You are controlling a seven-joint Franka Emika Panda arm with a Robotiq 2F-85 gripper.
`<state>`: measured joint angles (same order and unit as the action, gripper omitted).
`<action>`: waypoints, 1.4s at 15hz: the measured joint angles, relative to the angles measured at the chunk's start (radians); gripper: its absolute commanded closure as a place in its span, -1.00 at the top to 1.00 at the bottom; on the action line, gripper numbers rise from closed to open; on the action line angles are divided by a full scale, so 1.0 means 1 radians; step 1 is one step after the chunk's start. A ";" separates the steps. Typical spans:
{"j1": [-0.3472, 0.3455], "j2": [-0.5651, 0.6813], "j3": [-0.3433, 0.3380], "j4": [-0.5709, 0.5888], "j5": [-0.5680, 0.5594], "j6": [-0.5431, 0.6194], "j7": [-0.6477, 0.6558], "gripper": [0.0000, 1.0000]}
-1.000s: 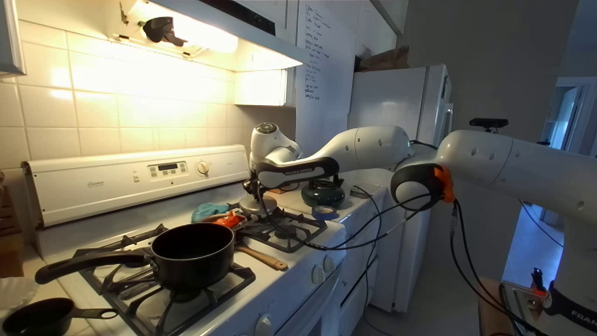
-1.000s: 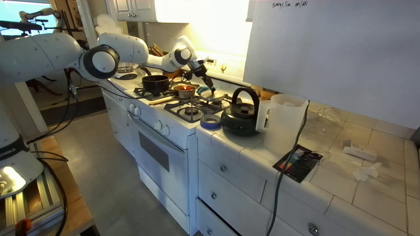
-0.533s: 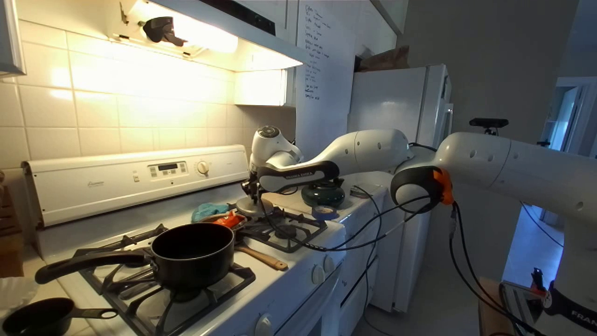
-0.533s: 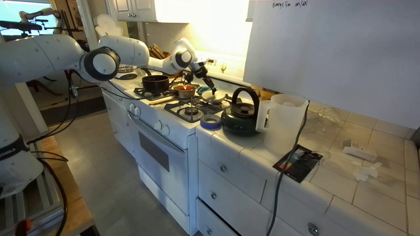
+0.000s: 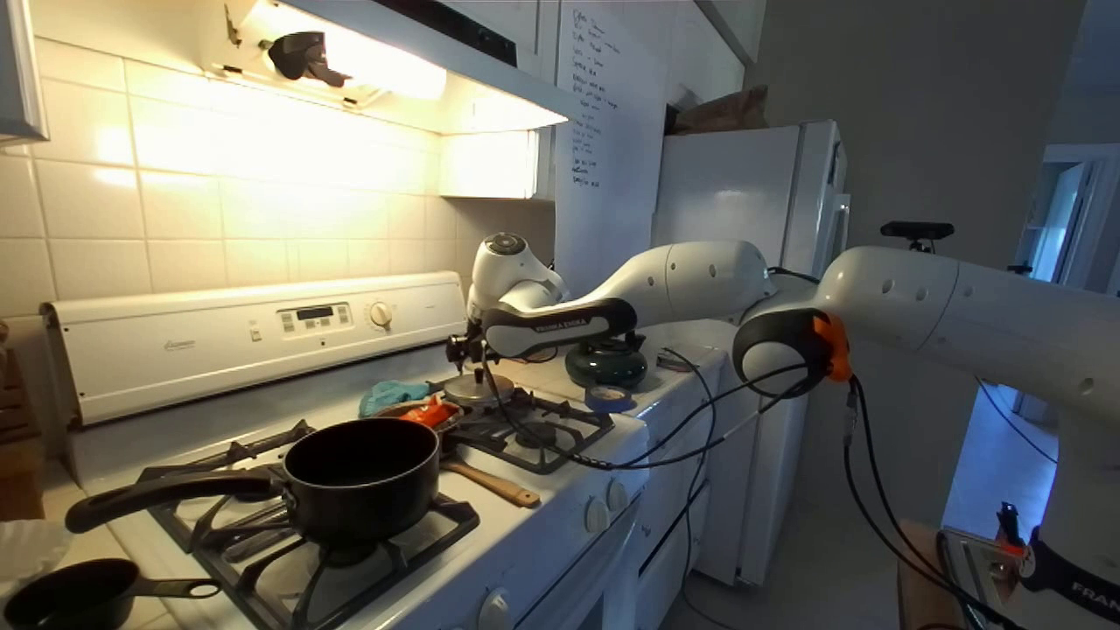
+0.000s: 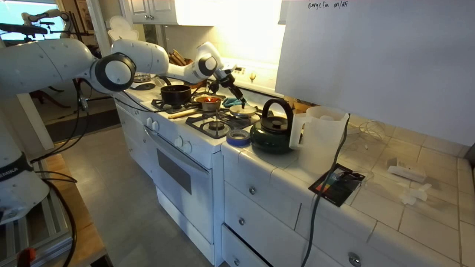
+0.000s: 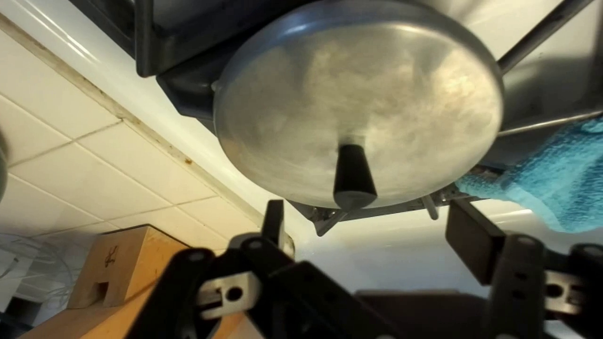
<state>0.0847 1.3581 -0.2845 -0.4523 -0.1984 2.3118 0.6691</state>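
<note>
In the wrist view a round metal lid (image 7: 400, 94) with a tapered black knob (image 7: 354, 174) lies over the stove grate. What is beneath it is hidden. My gripper (image 7: 370, 226) stands open, its fingers wide apart on either side of the knob's end, with nothing pinched between them. In both exterior views the lid (image 6: 243, 111) sits at a back burner and the gripper (image 6: 243, 103) hangs just over its knob. A teal cloth (image 5: 391, 398) lies close to the lid.
A black saucepan (image 5: 363, 486) and a small pot with something orange-red (image 6: 210, 104) stand on the stove, by a wooden handle (image 5: 494, 484). Blue tape (image 6: 238, 138), a green kettle (image 6: 269, 139) and a translucent pitcher (image 6: 321, 144) line the counter. A wooden block (image 7: 118, 268) is behind.
The lid has come down slightly with the gripper, then the fingers have opened and let go of its knob. The knob now shows in an exterior view where it was covered before.
</note>
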 measured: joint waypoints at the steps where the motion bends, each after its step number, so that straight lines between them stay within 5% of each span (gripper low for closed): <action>1: 0.001 -0.007 0.023 0.000 0.004 -0.004 -0.044 1.00; 14: 0.010 -0.090 0.269 -0.007 0.078 -0.272 -0.760 1.00; 21: -0.011 -0.074 0.278 -0.005 0.080 -0.306 -0.868 1.00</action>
<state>0.0739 1.2843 -0.0066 -0.4573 -0.1184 2.0059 -0.1989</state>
